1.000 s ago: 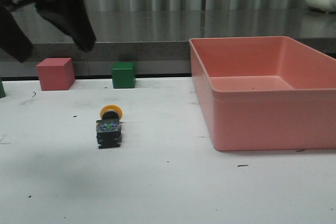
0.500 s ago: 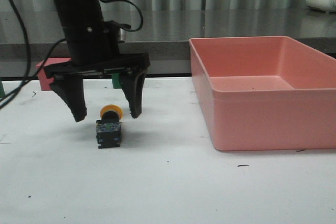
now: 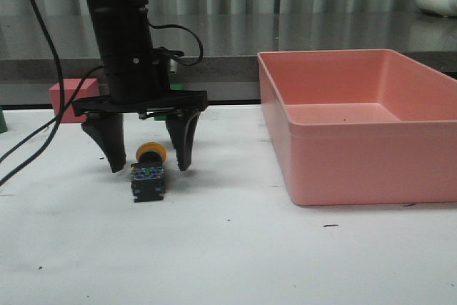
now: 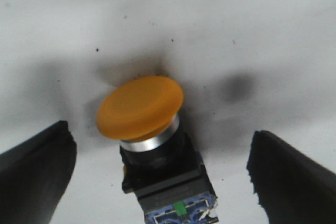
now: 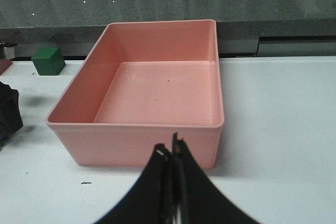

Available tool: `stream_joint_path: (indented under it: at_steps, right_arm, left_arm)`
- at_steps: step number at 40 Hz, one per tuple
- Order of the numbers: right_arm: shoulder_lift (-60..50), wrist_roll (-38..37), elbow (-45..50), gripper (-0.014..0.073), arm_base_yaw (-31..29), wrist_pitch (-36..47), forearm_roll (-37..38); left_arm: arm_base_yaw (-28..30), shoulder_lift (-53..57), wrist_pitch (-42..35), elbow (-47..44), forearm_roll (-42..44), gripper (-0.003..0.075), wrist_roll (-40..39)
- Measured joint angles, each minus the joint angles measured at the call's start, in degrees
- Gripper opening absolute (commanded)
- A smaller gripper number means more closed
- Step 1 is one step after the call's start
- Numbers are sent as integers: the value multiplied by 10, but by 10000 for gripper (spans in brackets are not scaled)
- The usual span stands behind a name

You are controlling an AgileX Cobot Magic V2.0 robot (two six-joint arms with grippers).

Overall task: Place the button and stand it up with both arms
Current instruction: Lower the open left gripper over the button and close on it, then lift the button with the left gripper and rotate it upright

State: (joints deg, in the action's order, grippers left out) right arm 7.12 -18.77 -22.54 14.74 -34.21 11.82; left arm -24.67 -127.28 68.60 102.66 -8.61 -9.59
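The left gripper [image 3: 148,166] stood wide open around the yellow-capped, black-based push-button [image 3: 148,173], which lay on its side; it should descend and close on the collar. The right gripper [image 5: 171,153] was closed, empty.

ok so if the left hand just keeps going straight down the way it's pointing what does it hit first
Most likely the button lying on its side: the left hand is open and points down with a finger on either side of the yellow cap. The fingers themselves would probably meet the white table, though depth is unclear.
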Motion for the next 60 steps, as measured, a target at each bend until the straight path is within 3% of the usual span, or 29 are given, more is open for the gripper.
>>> stream_joint_path:
  at_steps: [5, 16, 28, 33, 39, 53, 60]
  right_arm:
    - [0, 0, 0, -61, 0, 0, 0]
    - [0, 0, 0, -61, 0, 0, 0]
    - [0, 0, 0, -61, 0, 0, 0]
    - [0, 0, 0, -61, 0, 0, 0]
    - [0, 0, 0, -61, 0, 0, 0]
    - [0, 0, 0, -61, 0, 0, 0]
    - [0, 0, 0, -61, 0, 0, 0]
  left_arm:
    - [0, -2, -8, 0, 5, 308, 0]
    - [0, -3, -12, 1, 8, 155, -1]
    - [-4, 8, -11, 1, 12, 146, 11]
    - [-10, 60, -44, -13, 18, 146, 18]
    - [-18, 159, -150, -92, 18, 146, 45]
    - [-16, 424, -421, -383, 64, 146, 68]
    - [-16, 550, -596, -540, 69, 146, 68]
